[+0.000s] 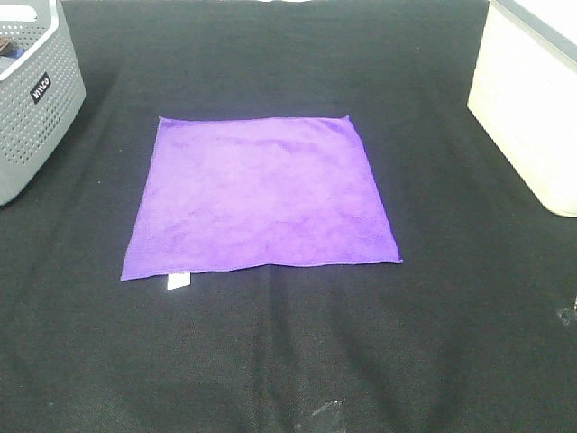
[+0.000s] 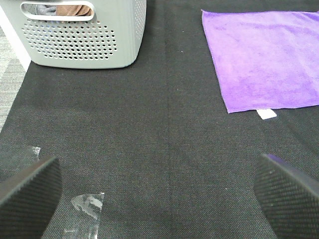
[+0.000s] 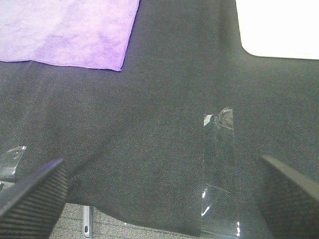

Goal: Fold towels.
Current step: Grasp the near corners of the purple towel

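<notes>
The purple towel [image 1: 260, 194] lies flat and unfolded on the black table cover, its small white tag [image 1: 178, 281] at the near left corner. It also shows in the left wrist view [image 2: 266, 59] with its tag [image 2: 266, 114], and one corner of it in the right wrist view [image 3: 70, 32]. Neither gripper shows in the exterior high view. My left gripper [image 2: 159, 191] is open and empty, well short of the towel. My right gripper [image 3: 162, 194] is open and empty near the table's front edge, apart from the towel.
A grey perforated basket [image 1: 32, 95] stands at the far left, also in the left wrist view [image 2: 84, 35]. A white bin [image 1: 532, 99] stands at the far right. Strips of clear tape [image 3: 219, 169] lie on the cover near the front edge.
</notes>
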### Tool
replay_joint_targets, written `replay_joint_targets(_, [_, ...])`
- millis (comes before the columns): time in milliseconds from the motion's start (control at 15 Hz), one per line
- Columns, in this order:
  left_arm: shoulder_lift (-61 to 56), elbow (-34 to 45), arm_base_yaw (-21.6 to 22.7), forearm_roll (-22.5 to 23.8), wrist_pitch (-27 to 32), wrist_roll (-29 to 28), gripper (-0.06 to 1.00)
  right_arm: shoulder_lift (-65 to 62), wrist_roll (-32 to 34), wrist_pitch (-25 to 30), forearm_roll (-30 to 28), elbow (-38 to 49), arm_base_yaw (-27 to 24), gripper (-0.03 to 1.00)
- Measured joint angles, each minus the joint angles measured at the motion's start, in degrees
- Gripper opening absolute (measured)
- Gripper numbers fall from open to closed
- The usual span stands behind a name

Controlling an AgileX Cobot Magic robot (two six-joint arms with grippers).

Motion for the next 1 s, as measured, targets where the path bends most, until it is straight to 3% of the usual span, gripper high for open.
replay_joint_targets(1000, [0.0,0.0,0.0,1.0,0.0,0.1,0.99,0.0,0.0,0.0,0.0,0.0,0.0,0.96])
